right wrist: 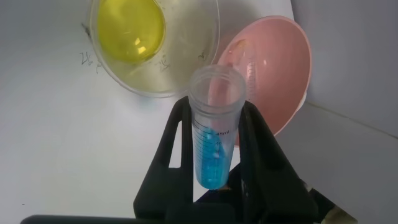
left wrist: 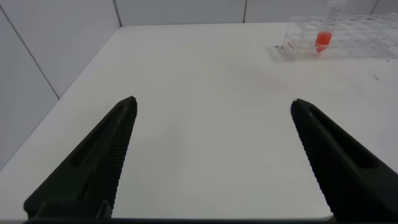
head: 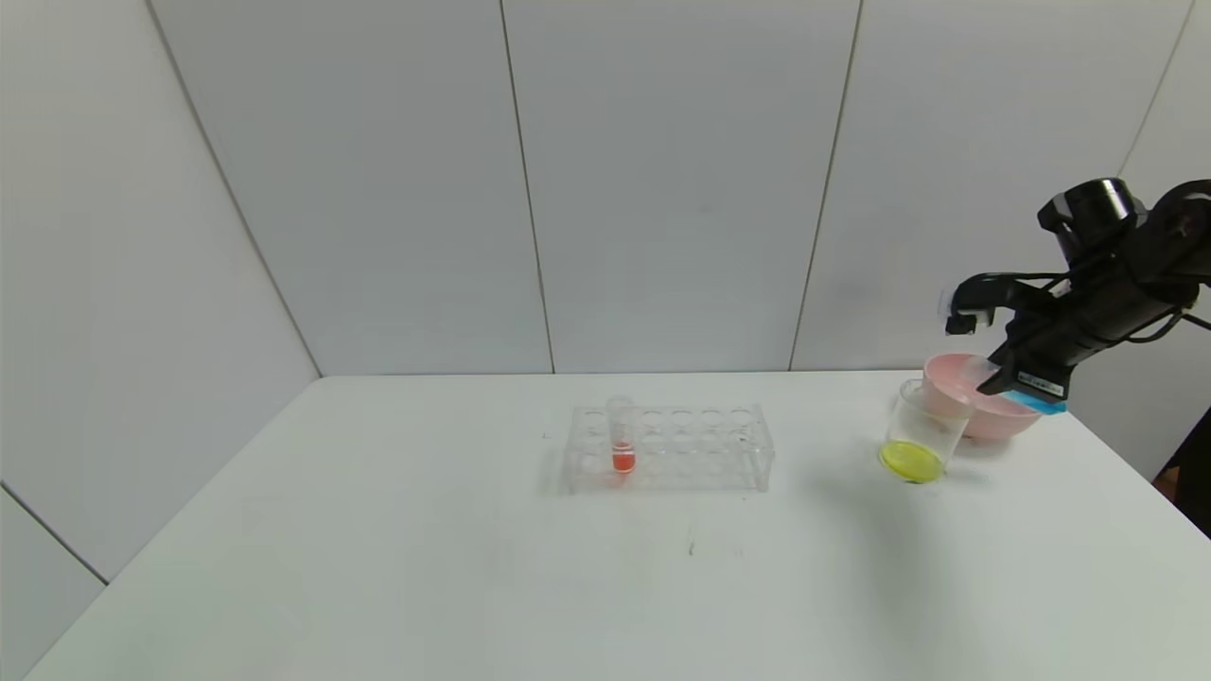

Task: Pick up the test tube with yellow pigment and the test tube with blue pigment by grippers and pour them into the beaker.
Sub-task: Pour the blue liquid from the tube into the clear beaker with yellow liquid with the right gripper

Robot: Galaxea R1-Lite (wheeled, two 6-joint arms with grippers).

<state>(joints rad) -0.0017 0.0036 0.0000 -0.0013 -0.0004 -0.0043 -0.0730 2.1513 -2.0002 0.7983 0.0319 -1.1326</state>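
Observation:
My right gripper (head: 1001, 380) is shut on the test tube with blue pigment (head: 1036, 402), held tilted with its open mouth toward the beaker (head: 925, 426). In the right wrist view the tube (right wrist: 214, 143) sits between the black fingers (right wrist: 174, 143), with blue liquid in its lower part. The beaker (right wrist: 186, 68) holds yellow liquid (right wrist: 127, 28). No tube with yellow liquid shows. A faint clear graduated tube seems to lie in the pink bowl (right wrist: 250, 70). My left gripper (left wrist: 212, 101) is open and empty over bare table, out of the head view.
The pink bowl (head: 1003, 421) stands just behind and right of the beaker, near the table's right edge. The clear tube rack (head: 700, 454) stands mid-table with a red-liquid tube (head: 622, 440) at its left end. Both show in the left wrist view (left wrist: 324, 31).

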